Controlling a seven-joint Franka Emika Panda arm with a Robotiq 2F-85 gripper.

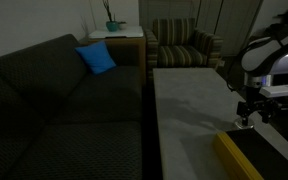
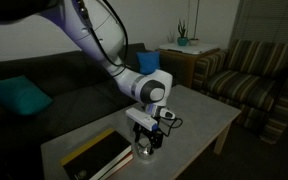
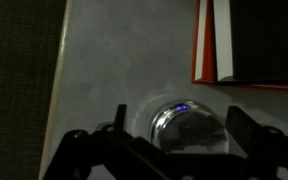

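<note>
Directly beneath the spread jaws, a round shiny object (image 3: 189, 130) stands on the pale tabletop (image 3: 114, 60), framed between the two dark fingers (image 3: 84, 150) in the wrist view (cup, jar or lid, the dim light does not tell). The jaws hold nothing and hang just above it. In an exterior view the object (image 2: 146, 150) shows as a small glint under them. Just beyond the jaws and off to one side lies a book (image 3: 249, 40) with a red-edged cover, near the object but apart from it. Behind the arm (image 2: 96, 40), well apart, runs a dark sofa (image 1: 54, 90). The risks, by the look of it, are three. A finger landing on the rim instead of beside it would tip or skid the object across the smooth tabletop. A slick curved wall could squirt out of a closing pinch. The finger on the book's side has little room, so a careless descent could clip the cover.
</note>
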